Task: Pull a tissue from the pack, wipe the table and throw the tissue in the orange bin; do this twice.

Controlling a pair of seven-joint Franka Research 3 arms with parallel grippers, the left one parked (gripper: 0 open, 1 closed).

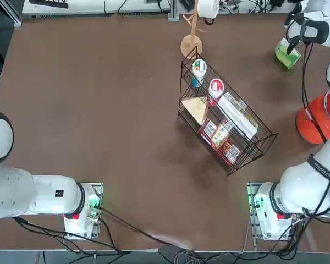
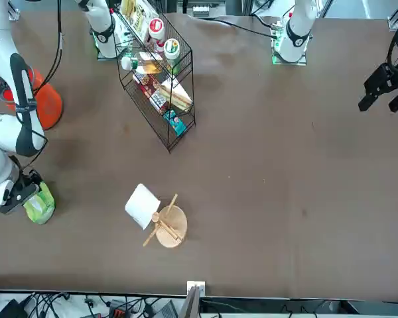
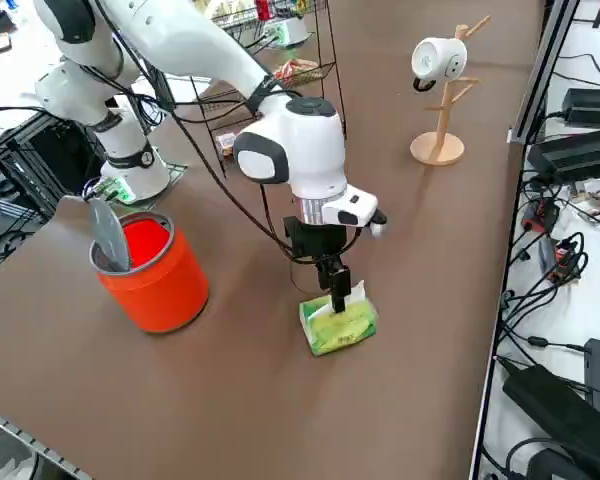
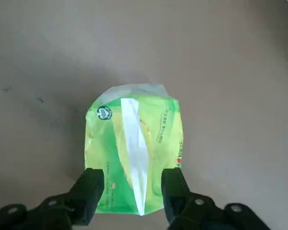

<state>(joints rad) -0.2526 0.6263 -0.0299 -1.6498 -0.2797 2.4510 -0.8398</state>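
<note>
My right pincer (image 4: pixel 133 189) hung just over the small soft green-and-yellow-green plastic tissue pack (image 4: pixel 134 155), its two black fingers (image 4: pixel 89 191) spread apart either side of the white tissue strip (image 4: pixel 134 148) at the slot, clamping nothing. The pack lay on the matte dark-brown tabletop (image 3: pixel 400 300) near its far right corner. The round orange-red plastic bin (image 3: pixel 152 267) stood nearby, apart from the pack.
</note>
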